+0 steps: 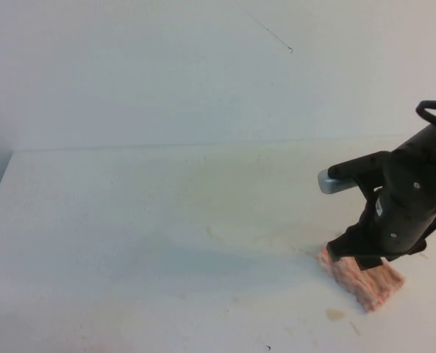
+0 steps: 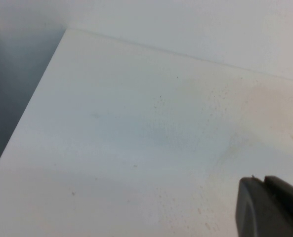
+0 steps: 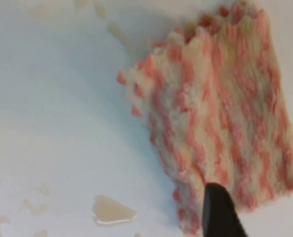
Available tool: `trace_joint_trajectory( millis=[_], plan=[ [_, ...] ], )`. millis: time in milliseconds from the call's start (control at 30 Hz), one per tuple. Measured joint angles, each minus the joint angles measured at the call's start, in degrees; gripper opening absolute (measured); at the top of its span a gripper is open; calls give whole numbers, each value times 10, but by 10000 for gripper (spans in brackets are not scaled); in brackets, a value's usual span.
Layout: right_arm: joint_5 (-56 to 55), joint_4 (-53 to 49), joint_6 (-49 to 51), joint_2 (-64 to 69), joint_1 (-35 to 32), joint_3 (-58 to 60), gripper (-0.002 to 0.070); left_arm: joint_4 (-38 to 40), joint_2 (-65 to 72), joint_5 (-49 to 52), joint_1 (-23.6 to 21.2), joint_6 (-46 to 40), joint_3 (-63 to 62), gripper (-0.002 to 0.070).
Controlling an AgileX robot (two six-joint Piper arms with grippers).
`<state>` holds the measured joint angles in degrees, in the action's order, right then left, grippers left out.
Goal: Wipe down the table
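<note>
A small tan puddle (image 1: 336, 315) sits at the white table's (image 1: 129, 220) near right, just beside a pink-and-cream striped terry cloth (image 1: 372, 285) lying aslant, long axis near-right to far-left. The right gripper (image 1: 354, 257) stands directly over the cloth, spread wide and pinching nothing. The left gripper (image 2: 270, 210) hangs above the table's left side, well apart, state impossible to tell.

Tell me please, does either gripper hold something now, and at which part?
Nothing is held. The right gripper stands over one end of the striped cloth with its fingers apart. The left gripper hangs over the table, nothing visible in it.
</note>
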<state>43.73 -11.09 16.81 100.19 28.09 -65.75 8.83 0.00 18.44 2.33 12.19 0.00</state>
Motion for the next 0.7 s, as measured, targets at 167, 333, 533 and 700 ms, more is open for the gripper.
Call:
trace_joint_trajectory(
  millis=[167, 333, 533, 700],
  plan=[
    [-30, 10, -6, -76, -1, 0, 308, 0, 0, 0, 0, 0, 0, -1],
    [-61, 9, 28, -178, -1, 1, 199, 0, 0, 0, 0, 0, 0, -1],
    [-39, 8, 33, -277, -1, 1, -4, 0, 0, 0, 0, 0, 0, -1],
    [-27, -6, 33, -335, -1, 1, -4, 0, 0, 0, 0, 0, 0, -1]
  ],
)
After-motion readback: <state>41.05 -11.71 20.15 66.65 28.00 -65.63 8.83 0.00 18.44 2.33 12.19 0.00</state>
